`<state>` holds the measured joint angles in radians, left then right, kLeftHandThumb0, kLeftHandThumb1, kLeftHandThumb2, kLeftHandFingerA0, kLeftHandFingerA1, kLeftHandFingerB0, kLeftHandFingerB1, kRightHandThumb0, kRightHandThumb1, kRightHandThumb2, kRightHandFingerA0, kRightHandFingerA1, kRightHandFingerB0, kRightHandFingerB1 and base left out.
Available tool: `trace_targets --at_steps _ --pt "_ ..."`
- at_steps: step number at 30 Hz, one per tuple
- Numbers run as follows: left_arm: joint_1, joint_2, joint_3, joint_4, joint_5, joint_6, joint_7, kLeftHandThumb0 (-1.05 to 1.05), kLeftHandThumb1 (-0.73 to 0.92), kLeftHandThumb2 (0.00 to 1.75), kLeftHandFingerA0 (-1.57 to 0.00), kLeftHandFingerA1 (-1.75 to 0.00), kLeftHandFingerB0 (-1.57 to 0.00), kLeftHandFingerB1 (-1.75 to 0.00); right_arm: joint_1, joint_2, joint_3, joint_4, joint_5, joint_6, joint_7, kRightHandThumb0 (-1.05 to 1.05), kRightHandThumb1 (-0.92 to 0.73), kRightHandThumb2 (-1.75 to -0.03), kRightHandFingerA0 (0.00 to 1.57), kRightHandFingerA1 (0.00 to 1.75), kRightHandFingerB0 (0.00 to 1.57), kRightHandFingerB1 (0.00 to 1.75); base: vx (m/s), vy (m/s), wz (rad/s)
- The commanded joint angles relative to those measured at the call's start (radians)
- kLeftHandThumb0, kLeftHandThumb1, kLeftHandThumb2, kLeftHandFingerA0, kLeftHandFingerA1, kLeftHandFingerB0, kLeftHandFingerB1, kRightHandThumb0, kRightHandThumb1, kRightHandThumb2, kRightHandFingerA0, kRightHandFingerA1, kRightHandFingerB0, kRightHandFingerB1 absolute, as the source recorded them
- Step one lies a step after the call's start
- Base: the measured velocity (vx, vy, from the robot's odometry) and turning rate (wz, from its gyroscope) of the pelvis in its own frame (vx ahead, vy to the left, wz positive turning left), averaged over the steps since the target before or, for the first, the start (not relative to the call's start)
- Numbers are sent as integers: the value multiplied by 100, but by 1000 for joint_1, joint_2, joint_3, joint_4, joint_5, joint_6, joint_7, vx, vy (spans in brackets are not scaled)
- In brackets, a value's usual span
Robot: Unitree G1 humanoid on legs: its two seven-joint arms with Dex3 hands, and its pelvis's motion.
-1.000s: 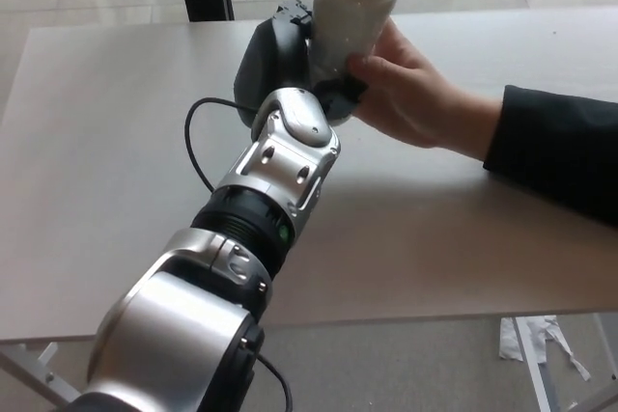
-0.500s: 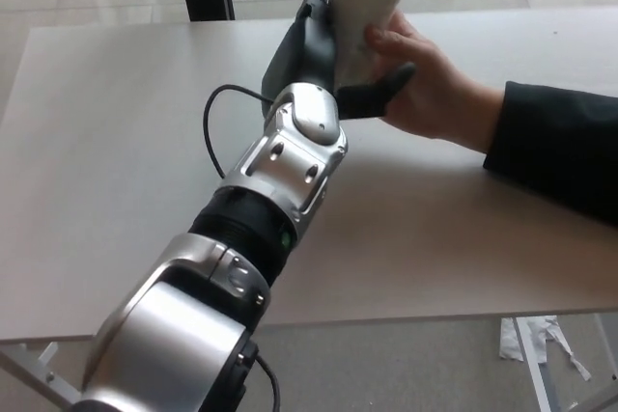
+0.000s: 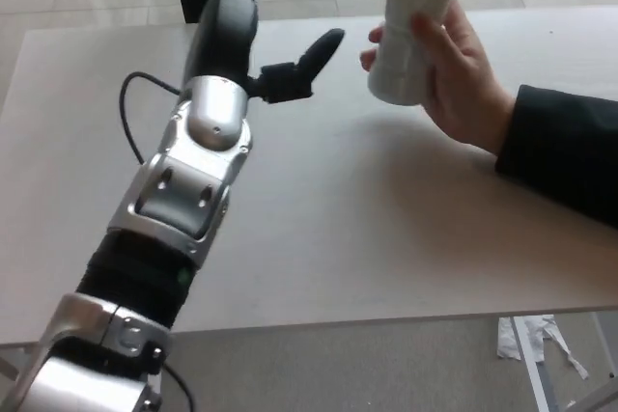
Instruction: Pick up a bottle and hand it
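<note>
white bottle (image 3: 413, 31) in person's hand (image 3: 465, 69)

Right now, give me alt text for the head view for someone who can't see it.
A person's hand holds a white bottle above a pale table, apart from the robot's open left hand. The robot's silver left arm stretches in from the lower left, its thumb pointing toward the bottle.

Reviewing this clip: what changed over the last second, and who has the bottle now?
The left robot hand let go of the white bottle and drew back to the picture's left, fingers now spread. The person's hand alone holds the bottle, upright and apart from the robot. The table stayed as it was; the person's dark sleeve hardly moved.
</note>
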<state>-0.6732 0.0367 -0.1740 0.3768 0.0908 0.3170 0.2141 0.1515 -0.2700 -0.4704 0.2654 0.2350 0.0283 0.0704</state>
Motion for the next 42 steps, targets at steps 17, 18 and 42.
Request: trace_targets --at_steps 17,18,42 --pt "1201 610 1437 -107 -377 -190 -464 -82 46 87 -75 -79 -6 -49 42 -48 -111 11 25 36 -60 -58 -70 -62 110 125 37 52 0 0 0" --pt "1200 616 1403 -42 -375 -218 -464 -83 46 87 -72 -77 -7 -48 47 -43 -113 7 26 38 -62 -58 -49 -96 113 116 33 60 0 0 0" --pt "1040 379 864 117 -315 -316 -550 -59 37 53 -71 -52 -49 -37 55 -21 -133 11 22 39 -47 -70 -57 -59 112 153 35 54 0 0 0"
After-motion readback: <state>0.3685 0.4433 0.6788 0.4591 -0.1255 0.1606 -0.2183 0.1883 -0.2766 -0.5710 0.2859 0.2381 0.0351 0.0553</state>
